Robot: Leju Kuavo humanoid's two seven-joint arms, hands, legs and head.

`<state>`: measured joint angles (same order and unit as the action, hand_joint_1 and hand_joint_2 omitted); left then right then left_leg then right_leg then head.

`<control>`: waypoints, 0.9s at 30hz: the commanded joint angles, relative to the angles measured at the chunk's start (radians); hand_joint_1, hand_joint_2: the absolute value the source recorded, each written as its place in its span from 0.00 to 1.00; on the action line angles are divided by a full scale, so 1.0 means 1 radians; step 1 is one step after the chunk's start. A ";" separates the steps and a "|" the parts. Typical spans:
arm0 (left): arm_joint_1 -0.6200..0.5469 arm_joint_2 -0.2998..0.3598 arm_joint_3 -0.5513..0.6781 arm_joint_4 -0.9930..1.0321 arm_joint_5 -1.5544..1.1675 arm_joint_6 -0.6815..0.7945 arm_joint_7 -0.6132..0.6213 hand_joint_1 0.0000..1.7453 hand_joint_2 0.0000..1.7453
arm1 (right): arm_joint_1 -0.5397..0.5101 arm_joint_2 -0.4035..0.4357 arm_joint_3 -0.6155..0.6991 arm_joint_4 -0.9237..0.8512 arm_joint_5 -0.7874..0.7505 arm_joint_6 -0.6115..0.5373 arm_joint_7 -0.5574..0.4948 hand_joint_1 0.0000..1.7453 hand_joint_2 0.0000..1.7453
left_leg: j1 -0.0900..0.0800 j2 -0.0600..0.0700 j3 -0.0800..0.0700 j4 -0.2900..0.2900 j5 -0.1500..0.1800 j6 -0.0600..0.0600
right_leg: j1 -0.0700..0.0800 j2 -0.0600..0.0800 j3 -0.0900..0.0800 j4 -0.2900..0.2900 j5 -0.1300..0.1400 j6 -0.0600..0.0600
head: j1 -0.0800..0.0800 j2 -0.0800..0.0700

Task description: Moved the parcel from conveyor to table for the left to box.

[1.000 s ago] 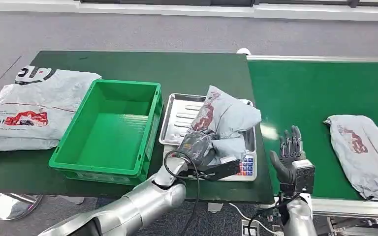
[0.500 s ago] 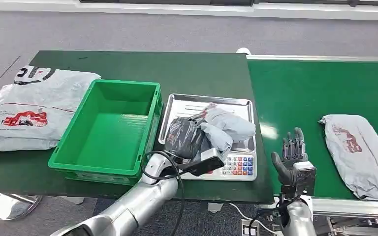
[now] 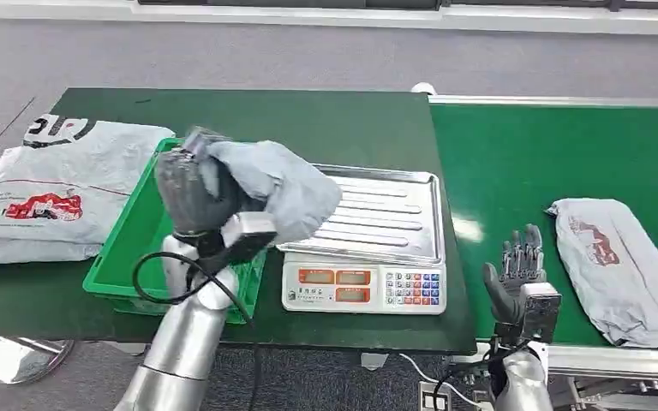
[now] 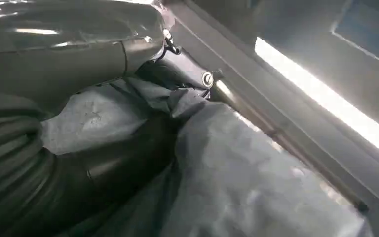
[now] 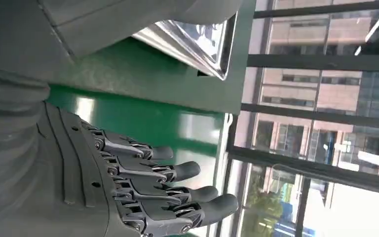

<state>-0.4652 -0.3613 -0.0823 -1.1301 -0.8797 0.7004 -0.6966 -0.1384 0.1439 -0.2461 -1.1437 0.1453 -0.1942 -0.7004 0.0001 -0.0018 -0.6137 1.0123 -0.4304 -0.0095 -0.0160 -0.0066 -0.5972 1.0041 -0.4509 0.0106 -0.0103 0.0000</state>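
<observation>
The right robot hand, grey with a ribbed cover and dark fingers, fills the part from 9 to 6 o'clock; its fingers are straight, slightly apart, and hold nothing. Behind them lies the green conveyor belt surface with a bright reflection. At 12 o'clock the shiny metal tray stands over the dark green worktop. From 1 to 5 o'clock large windows show buildings outside.

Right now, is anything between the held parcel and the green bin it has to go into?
Nothing visible. The left hand holds the grey parcel above the green bin's right side; the bin's visible interior looks empty.
</observation>
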 commanded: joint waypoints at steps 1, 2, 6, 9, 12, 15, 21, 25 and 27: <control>-0.084 0.036 0.252 0.134 0.113 -0.002 -0.002 1.00 1.00 | 0.009 -0.030 0.009 0.000 -0.012 -0.001 0.002 0.00 1.00 | 0.001 0.001 0.004 -0.002 0.000 0.000 | 0.001 0.001 0.004 -0.004 0.001 -0.001 | 0.000 0.000; -0.082 0.046 0.301 0.136 0.087 -0.002 -0.002 1.00 1.00 | 0.014 -0.029 0.007 -0.007 -0.012 0.003 0.002 0.00 1.00 | 0.000 0.000 0.004 -0.002 0.000 0.000 | 0.000 0.000 0.004 -0.003 0.000 -0.001 | 0.000 0.000; -0.148 0.136 0.484 0.343 -0.205 -0.002 0.220 1.00 1.00 | 0.043 -0.026 0.004 -0.042 -0.002 0.008 0.002 0.00 1.00 | 0.000 0.005 0.007 -0.004 0.000 -0.001 | 0.000 0.006 0.006 -0.004 0.001 -0.002 | 0.000 0.000; -0.155 0.145 0.485 0.356 -0.200 -0.002 0.217 1.00 1.00 | 0.043 -0.027 0.004 -0.041 -0.002 0.009 0.002 0.00 1.00 | 0.000 0.002 0.005 -0.003 0.000 -0.001 | 0.000 0.003 0.003 -0.002 0.000 -0.001 | 0.000 0.000; -0.155 0.145 0.485 0.356 -0.200 -0.002 0.217 1.00 1.00 | 0.043 -0.027 0.004 -0.041 -0.002 0.009 0.002 0.00 1.00 | 0.001 0.002 0.003 -0.002 0.000 -0.001 | 0.001 0.003 0.002 -0.002 0.000 -0.001 | 0.000 0.000; -0.155 0.145 0.485 0.356 -0.200 -0.002 0.217 1.00 1.00 | 0.043 -0.027 0.004 -0.041 -0.002 0.009 0.002 0.00 1.00 | 0.002 0.001 0.002 -0.001 -0.001 0.000 | 0.002 0.002 0.002 -0.002 0.000 -0.001 | 0.000 0.000; -0.155 0.145 0.485 0.356 -0.200 -0.002 0.217 1.00 1.00 | 0.043 -0.027 0.004 -0.041 -0.002 0.009 0.002 0.00 1.00 | 0.001 0.002 0.001 0.000 -0.001 0.000 | 0.002 0.002 0.001 -0.001 0.000 -0.001 | 0.000 0.000; -0.155 0.145 0.485 0.356 -0.200 -0.002 0.217 1.00 1.00 | 0.043 -0.027 0.004 -0.041 -0.002 0.009 0.002 0.00 1.00 | 0.002 0.002 0.002 -0.001 -0.001 0.000 | 0.002 0.003 0.002 -0.002 0.000 -0.001 | 0.000 0.000; -0.263 0.260 0.308 0.704 -0.359 -0.088 0.562 1.00 1.00 | 0.008 -0.039 -0.010 0.000 -0.006 0.015 0.002 0.00 1.00 | 0.002 0.001 0.000 0.000 0.000 -0.001 | 0.002 0.002 0.000 -0.001 0.000 -0.001 | 0.000 0.000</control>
<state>-0.5482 -0.2472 0.3193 -0.8865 -1.0777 0.7004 -0.4803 -0.0846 0.1347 -0.2461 -1.1971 0.1465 -0.1884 -0.7015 0.0008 -0.0007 -0.6143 1.0124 -0.4303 -0.0100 -0.0153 -0.0047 -0.5984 1.0042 -0.4507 0.0102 -0.0103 0.0000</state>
